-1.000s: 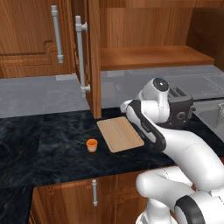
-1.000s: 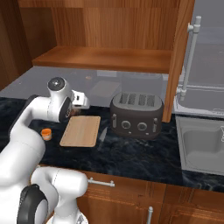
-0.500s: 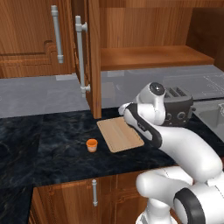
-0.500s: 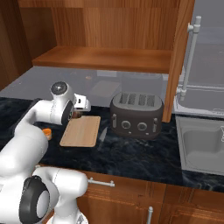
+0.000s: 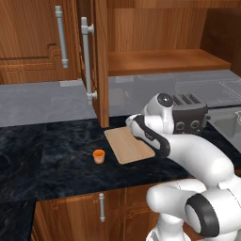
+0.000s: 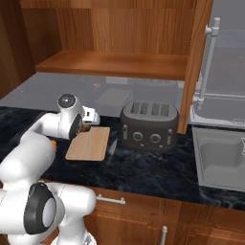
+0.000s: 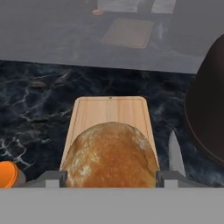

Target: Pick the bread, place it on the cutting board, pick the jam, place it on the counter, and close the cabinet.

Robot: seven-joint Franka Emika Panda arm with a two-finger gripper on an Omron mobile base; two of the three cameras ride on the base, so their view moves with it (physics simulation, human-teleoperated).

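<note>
Brown bread (image 7: 113,155) sat clamped between the end effector (image 7: 108,178) fingers, held over the near end of the cutting board (image 7: 109,115) for release; jam (image 5: 98,156) stood on the bench (image 5: 52,150) beside it.

— Where's the bread (image 7: 111,155)?
— Mottled brown, held over the tan cutting board (image 5: 128,145), which lies flat on the dark table (image 5: 52,155).
— The jam (image 5: 98,156)?
— Upright just left of the board. The cabinet (image 5: 100,61) door stands open.
</note>
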